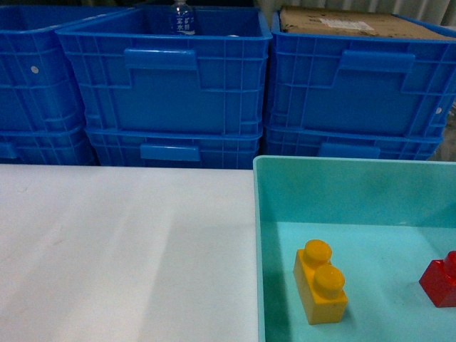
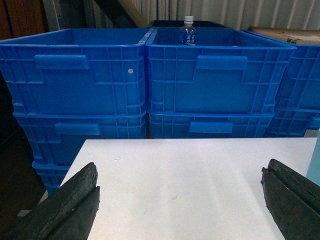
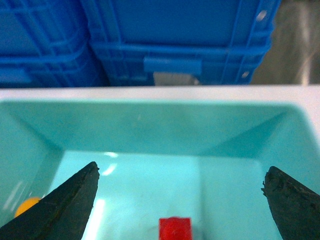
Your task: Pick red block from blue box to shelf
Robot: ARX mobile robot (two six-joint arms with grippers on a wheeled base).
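Fingers of your right gripper spread wide, framing the red block at bottom centre, inside the blue box, ready to descend.

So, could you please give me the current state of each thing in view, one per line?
Left gripper: open, empty, over the white table.
Right gripper: open, empty, above the blue box.
Red block: on the box floor, ungrasped.
Yellow brick: upright in the box.
Water bottle: standing, capped, in a blue crate.
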